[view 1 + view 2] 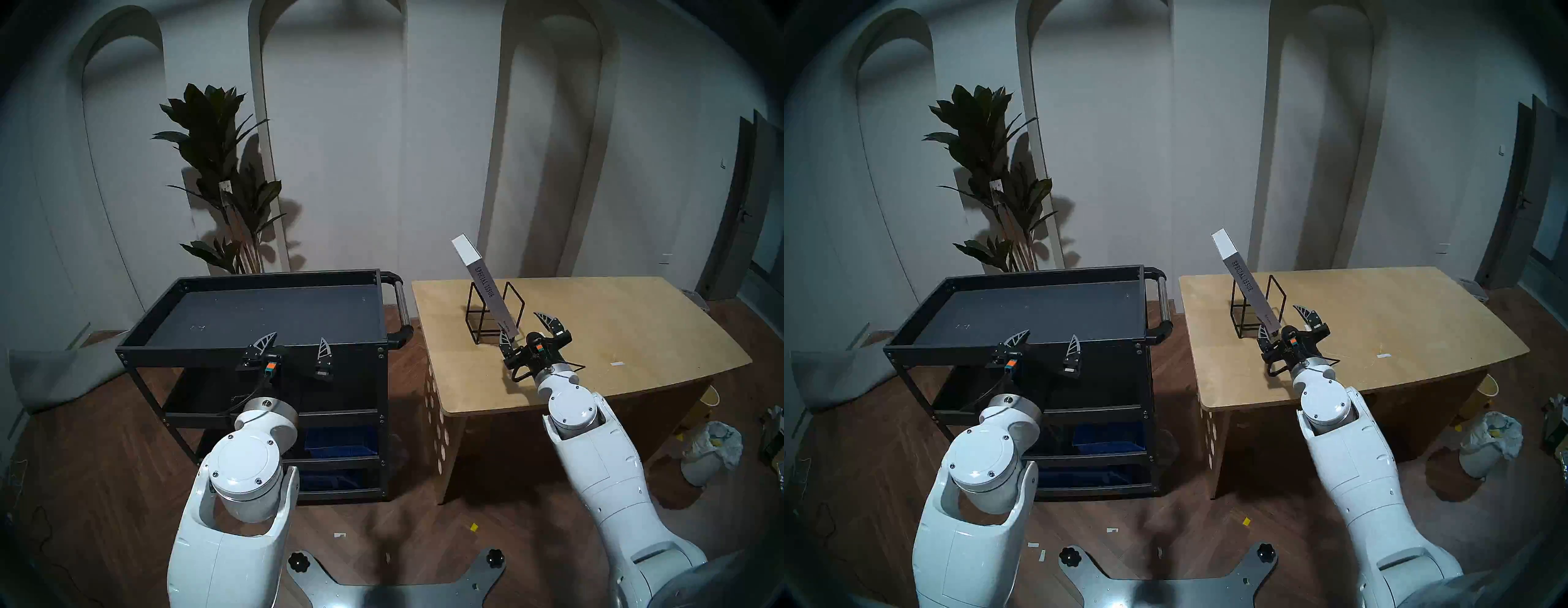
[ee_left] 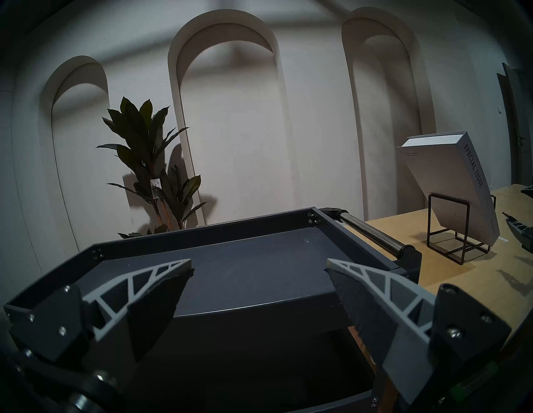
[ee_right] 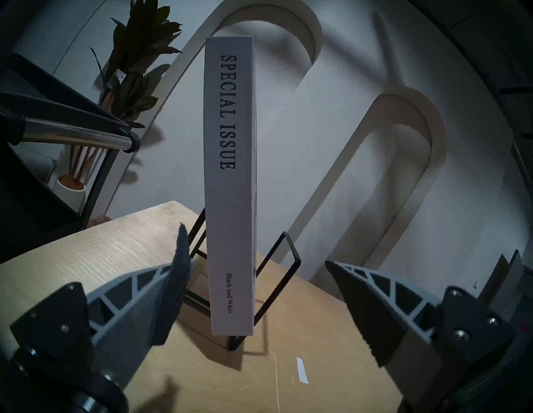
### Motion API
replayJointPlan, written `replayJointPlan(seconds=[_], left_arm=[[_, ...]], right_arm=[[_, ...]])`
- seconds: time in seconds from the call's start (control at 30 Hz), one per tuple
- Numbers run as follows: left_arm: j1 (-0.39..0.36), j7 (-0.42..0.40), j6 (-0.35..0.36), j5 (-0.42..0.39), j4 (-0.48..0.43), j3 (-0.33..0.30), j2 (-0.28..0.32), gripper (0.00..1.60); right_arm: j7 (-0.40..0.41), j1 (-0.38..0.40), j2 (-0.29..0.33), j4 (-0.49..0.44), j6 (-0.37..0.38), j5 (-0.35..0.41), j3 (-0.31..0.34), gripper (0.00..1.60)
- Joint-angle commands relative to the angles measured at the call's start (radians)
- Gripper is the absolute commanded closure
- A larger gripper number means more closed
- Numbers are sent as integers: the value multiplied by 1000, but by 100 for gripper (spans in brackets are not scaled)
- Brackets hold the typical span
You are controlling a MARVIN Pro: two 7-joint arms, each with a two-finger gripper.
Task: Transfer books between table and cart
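Observation:
A tall thick book (image 1: 488, 288) with a grey spine reading "SPECIAL ISSUE" leans to the left in a black wire rack (image 1: 471, 327) on the light plywood table (image 1: 615, 339). My right gripper (image 1: 521, 327) is open just in front of the book's lower end. In the right wrist view the spine (image 3: 230, 187) stands between the spread fingers, nearer the left one and touching neither. My left gripper (image 1: 297, 339) hangs open and empty at the front rim of the black cart (image 1: 178, 349), whose top tray (image 2: 245, 259) holds nothing.
The cart's silver-and-black handle (image 1: 402, 305) faces the table across a narrow gap. A potted plant (image 1: 220, 178) stands behind the cart. Blue items (image 1: 339, 439) lie on a lower shelf. A white bin bag (image 1: 712, 450) sits on the floor at the right.

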Motion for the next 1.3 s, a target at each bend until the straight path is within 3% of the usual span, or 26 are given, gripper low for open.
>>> replayJointPlan(seconds=[0.0,0.33,1.27], left_arm=[[2,7,-6,5,-40,8,-4,0],[4,20,-4,18,-48,19,1,0],[37,49,-6,14,-76,9,-2,0]], right_arm=[[-16,114,-10,78,-33,-18,-10,0],[-37,203,-22,223,-98,-31,-32,0],[-103,341,-31,457,-217,-97,-85,0]])
